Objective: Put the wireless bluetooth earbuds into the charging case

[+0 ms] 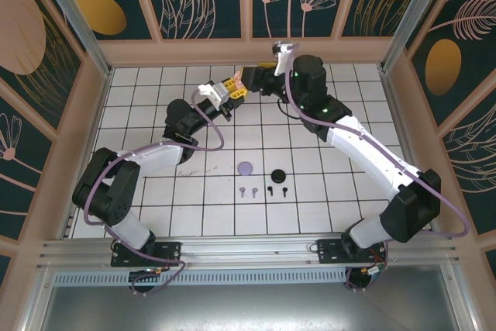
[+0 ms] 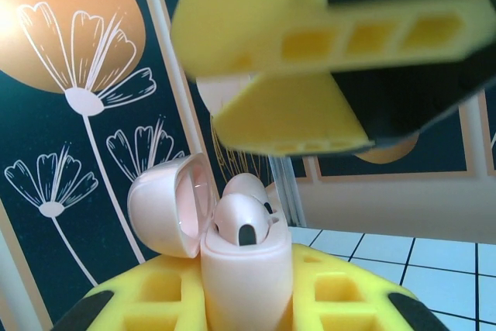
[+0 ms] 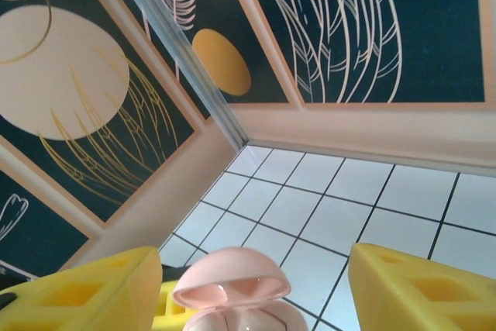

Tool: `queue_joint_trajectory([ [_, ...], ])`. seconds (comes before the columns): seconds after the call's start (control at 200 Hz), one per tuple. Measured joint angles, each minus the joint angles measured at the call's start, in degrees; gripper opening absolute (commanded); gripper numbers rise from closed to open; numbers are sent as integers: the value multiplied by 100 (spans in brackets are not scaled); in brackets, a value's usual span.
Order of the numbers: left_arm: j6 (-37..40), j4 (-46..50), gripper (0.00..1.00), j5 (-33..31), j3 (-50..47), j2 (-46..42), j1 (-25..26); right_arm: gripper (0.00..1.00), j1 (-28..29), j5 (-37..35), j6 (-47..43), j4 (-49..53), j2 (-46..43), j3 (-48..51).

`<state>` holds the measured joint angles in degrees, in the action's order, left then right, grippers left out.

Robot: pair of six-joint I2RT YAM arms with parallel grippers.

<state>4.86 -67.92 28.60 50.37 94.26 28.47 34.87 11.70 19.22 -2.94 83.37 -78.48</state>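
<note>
Case [image 2: 246,277] with pink earbuds [image 2: 242,222] seated is pinched upright by left jaws, likely for steadiness; right jaws gape wide above.

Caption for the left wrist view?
Left gripper holds open pink case, earbud seated inside; right gripper above, jaws open.

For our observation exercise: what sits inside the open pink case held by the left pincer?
One pink earbud head shows in the pink case, with another rounded pink top behind it. Their stems are hidden by the case wall; the lid stands open.
</note>
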Motion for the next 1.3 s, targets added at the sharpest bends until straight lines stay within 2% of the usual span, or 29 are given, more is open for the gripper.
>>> queue_joint_trajectory([
  [0.09, 0, -4, 0, -2, -13, 0, 0, 66, -105, 42, 63, 249, -24, -247],
  [0.17, 0, -26, 0, 2, -52, 4, 0, 61, -188, 66, 83, 538, -20, -529],
  [0.325, 24, -39, 0, 107, -116, 76, 0, 43, -293, 232, 48, 1467, 433, -1589],
  [0.46, 74, -17, 0, 227, -160, 129, 0, 24, -361, 507, -81, 2441, 1270, -2695],
  [0.611, 96, 9, 0, 284, -205, 138, 0, 19, -479, 708, -225, 3460, 2264, -3681],
  [0.781, 111, 37, 0, 295, -243, 138, 0, 14, -487, 872, -282, 4234, 2848, -4144],
  [1.046, 111, 245, 0, 417, -245, 144, 7, 5, -330, 890, -485, 4581, 2728, -4022],
  [1.301, 107, 356, 0, 640, -247, 216, 98, 5, -144, 588, -509, 4142, 1300, -2271],
])
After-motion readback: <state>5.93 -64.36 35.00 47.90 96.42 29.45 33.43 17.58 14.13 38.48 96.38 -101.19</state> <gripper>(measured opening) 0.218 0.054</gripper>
